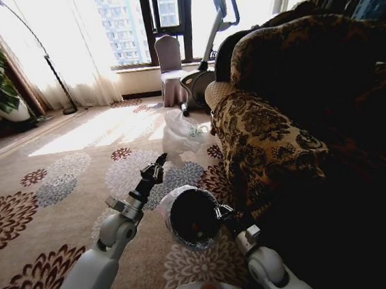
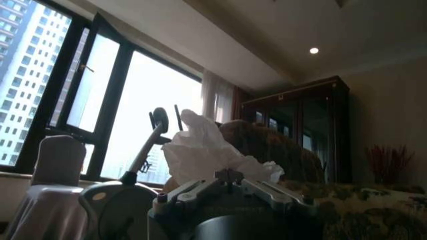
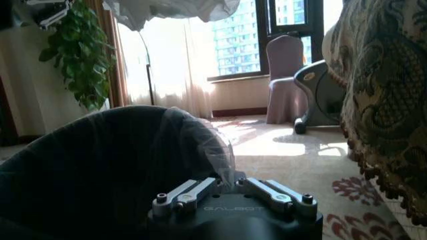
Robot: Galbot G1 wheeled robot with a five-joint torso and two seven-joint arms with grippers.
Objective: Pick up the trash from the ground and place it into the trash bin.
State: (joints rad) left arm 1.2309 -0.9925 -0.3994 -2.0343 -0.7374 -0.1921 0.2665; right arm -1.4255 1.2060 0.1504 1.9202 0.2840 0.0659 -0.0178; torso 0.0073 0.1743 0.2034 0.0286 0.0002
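The white plastic bag (image 1: 184, 133) hangs crumpled above the carpet (image 1: 61, 198), just beside the front corner of the patterned sofa (image 1: 267, 137), and it is straight ahead of the left hand (image 1: 159, 163), held in the fingertips along the line in which the arm points. It has no clear long axis, it is only a loose heap with a peak on top; in the left wrist view the same bag (image 2: 207, 150) stands right in front of the fingers. The left hand is clearly the nearer one, raised above the floor with its tip holding the bag; its fingers are pressed together. The right hand (image 1: 221, 213) is at the rim of the trash bin (image 1: 193, 216), and the right wrist view suggests it pinches the bin's edge with the liner (image 3: 200, 145). The bin is held up off the carpet close before the robot, between the two arms. The carpet has big flower patterns, and sunlight falls from the tall window (image 1: 167, 17) behind, where a covered chair (image 1: 170, 68) stands.
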